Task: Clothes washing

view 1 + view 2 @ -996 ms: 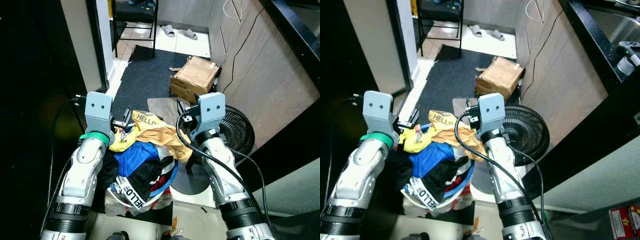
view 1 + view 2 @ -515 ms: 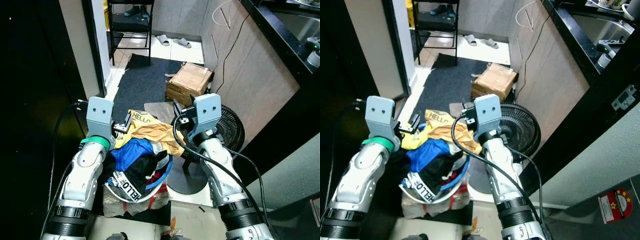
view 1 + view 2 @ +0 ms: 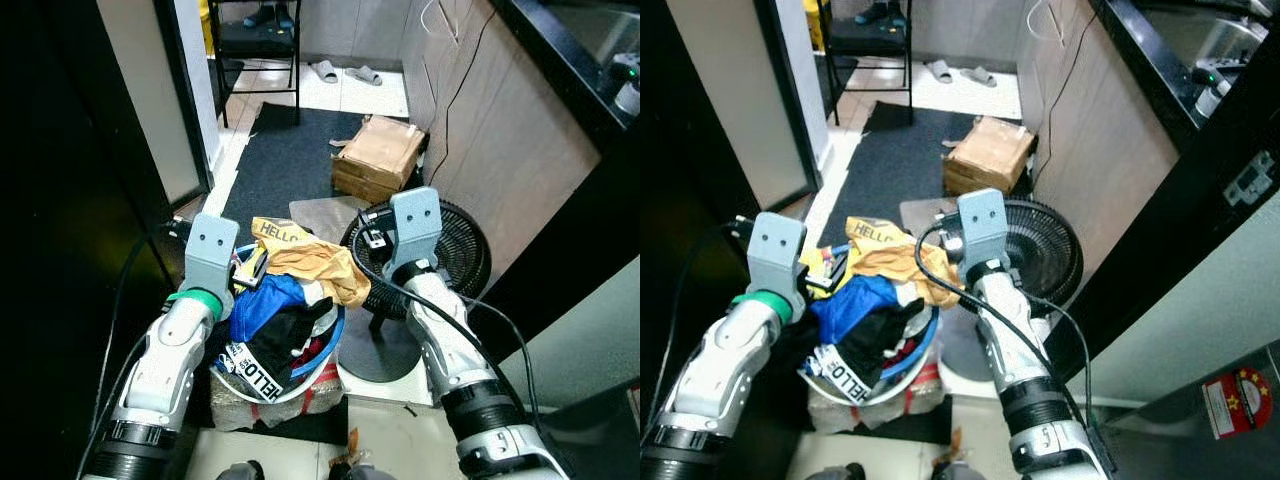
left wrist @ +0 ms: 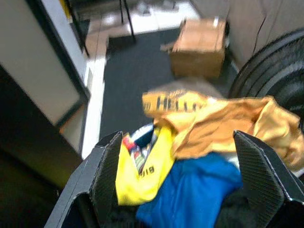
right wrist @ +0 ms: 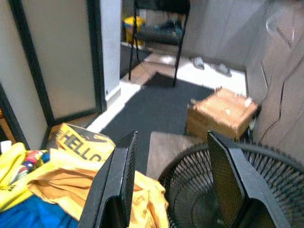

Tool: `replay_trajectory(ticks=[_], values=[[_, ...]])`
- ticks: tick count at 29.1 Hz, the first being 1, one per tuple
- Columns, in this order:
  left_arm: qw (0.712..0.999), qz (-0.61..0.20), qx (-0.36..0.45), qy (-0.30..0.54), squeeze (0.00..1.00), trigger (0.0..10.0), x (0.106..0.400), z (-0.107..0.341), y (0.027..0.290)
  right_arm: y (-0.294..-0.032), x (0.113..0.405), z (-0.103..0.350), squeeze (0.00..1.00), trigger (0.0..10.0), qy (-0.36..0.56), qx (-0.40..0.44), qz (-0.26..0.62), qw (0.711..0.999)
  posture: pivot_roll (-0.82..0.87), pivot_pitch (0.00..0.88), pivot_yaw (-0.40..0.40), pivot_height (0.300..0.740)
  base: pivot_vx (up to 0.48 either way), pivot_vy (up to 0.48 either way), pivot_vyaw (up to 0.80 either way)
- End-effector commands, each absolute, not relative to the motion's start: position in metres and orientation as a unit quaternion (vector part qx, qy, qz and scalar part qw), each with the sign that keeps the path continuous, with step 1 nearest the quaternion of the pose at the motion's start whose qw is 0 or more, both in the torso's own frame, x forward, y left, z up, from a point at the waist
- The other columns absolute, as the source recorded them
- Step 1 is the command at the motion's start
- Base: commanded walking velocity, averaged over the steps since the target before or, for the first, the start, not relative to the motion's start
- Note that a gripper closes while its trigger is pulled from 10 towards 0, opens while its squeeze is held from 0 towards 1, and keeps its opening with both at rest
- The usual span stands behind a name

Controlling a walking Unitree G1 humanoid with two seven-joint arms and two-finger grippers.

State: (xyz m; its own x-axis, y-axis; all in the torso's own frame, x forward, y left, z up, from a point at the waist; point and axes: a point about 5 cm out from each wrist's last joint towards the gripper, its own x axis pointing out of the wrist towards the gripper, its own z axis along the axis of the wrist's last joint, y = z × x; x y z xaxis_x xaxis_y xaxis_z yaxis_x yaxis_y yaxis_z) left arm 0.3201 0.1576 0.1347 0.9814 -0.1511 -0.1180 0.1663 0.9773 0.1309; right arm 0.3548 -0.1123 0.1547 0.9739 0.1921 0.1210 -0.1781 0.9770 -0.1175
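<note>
A round white and blue laundry basket stands on the floor just in front of me, heaped with clothes. On top lie a yellow-orange garment printed "HELLO", a blue one and a black one. My left gripper is at the pile's left side, open, and in the left wrist view its fingers spread wide over the yellow and blue cloth. My right gripper is open at the pile's right side, and its fingers frame the orange garment and the fan.
A black floor fan stands right of the basket, close behind my right arm. A cardboard box sits on a dark mat ahead. A chair and slippers lie farther on. A wood-panelled counter runs along the right, a door panel on the left.
The whole view has shifted as the camera moved. Both grippers stay open at the sides of the clothes pile, and the left wrist sits slightly lower against the basket.
</note>
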Motion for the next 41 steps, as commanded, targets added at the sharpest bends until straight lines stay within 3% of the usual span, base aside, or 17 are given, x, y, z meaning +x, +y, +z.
replay_trajectory(ticks=[1, 8, 14, 26, 33, 41], values=[[0.993, -0.057, 0.055, 0.086, 0.0, 10.0, 0.323, 0.125, 0.166, -0.122, 0.359, 0.149, 0.0, 10.0, -0.044, -0.055, 0.079, 0.994, 0.02, 0.113, 0.04, 0.74, 0.0, 0.0, 0.0], [0.994, -0.05, 0.045, 0.082, 0.0, 10.0, 0.313, 0.129, 0.167, -0.124, 0.359, 0.15, 0.0, 10.0, -0.038, -0.06, 0.082, 0.994, 0.01, 0.196, 0.021, 0.74, 0.0, 0.0, 0.0], [0.995, -0.055, 0.034, 0.075, 0.0, 10.0, 0.284, 0.131, 0.156, -0.112, 0.348, 0.14, 0.0, 10.0, -0.034, -0.066, 0.114, 0.991, 0.01, 0.297, -0.019, 0.74, 0.0, 0.0, 0.0], [0.996, -0.043, 0.013, 0.083, 0.0, 10.0, 0.264, 0.135, 0.151, -0.105, 0.341, 0.131, 0.0, 10.0, -0.02, -0.075, 0.137, 0.988, 0.01, 0.39, -0.065, 0.74, 0.0, 0.0, 0.0], [0.995, -0.027, 0.003, 0.096, 0.0, 10.0, 0.245, 0.135, 0.152, -0.101, 0.345, 0.114, 0.0, 10.0, 0.013, -0.132, 0.138, 0.982, 0.03, 0.433, -0.091, 0.74, 0.0, 0.0, 0.0], [0.994, -0.005, 0.002, 0.109, 0.0, 10.0, 0.23, 0.136, 0.156, -0.106, 0.363, 0.107, 0.0, 10.0, 0.049, -0.154, 0.082, 0.983, 0.07, 0.469, -0.11, 0.74, 0.0, 0.0, 0.0]])
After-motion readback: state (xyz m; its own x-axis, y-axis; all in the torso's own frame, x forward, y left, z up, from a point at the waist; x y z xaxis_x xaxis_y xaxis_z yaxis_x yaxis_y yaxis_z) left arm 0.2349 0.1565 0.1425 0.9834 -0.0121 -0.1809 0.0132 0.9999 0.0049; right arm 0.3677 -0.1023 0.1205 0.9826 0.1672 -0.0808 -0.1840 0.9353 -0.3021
